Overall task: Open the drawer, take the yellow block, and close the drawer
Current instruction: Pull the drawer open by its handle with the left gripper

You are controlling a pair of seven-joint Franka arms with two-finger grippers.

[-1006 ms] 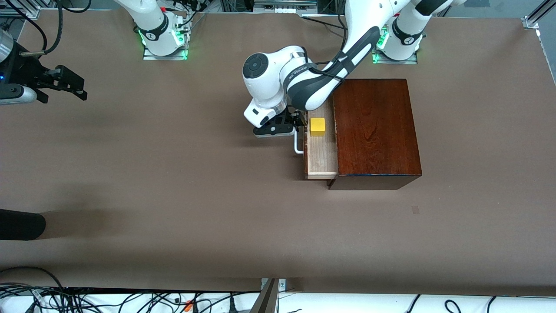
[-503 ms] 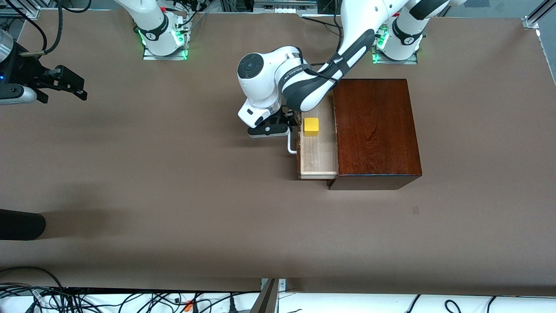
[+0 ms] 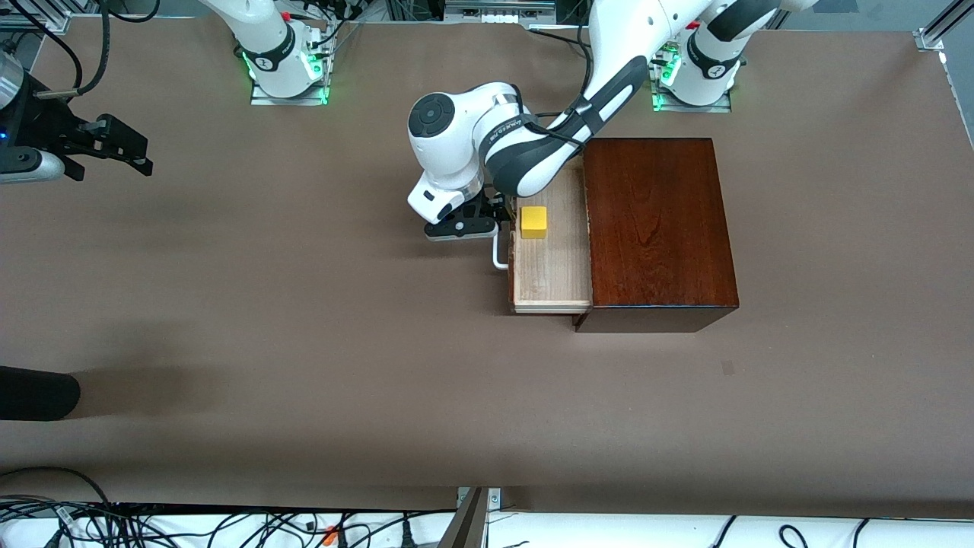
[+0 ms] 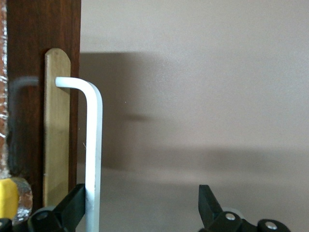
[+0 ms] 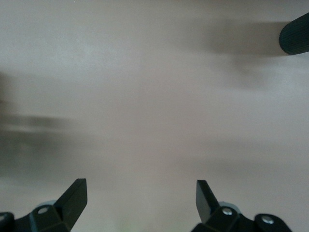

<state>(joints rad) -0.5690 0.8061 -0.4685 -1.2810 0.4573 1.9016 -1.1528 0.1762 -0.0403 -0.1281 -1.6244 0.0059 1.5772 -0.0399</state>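
The dark reddish-brown wooden box [image 3: 654,228] stands toward the left arm's end of the table. Its drawer [image 3: 552,274] is pulled partly out and shows a pale wood interior. The yellow block [image 3: 533,221] sits in the drawer just inside its front; an edge of it shows in the left wrist view [image 4: 7,203]. My left gripper [image 3: 507,216] is open at the white handle [image 3: 498,256]. In the left wrist view, my left gripper [image 4: 141,193] has one finger [image 4: 75,200] between the handle [image 4: 94,145] and the drawer front [image 4: 29,48]. My right gripper [image 3: 139,152] waits open and empty over bare table [image 5: 140,186].
A black cylindrical object [image 3: 34,392] lies at the right arm's end of the table and also shows in the right wrist view [image 5: 295,34]. Cables [image 3: 228,525] run along the table edge nearest the front camera.
The drawer has slid farther out of the box, toward the right arm's end. My left gripper moved with the handle, and the yellow block rode along in the drawer. The right arm has not moved.
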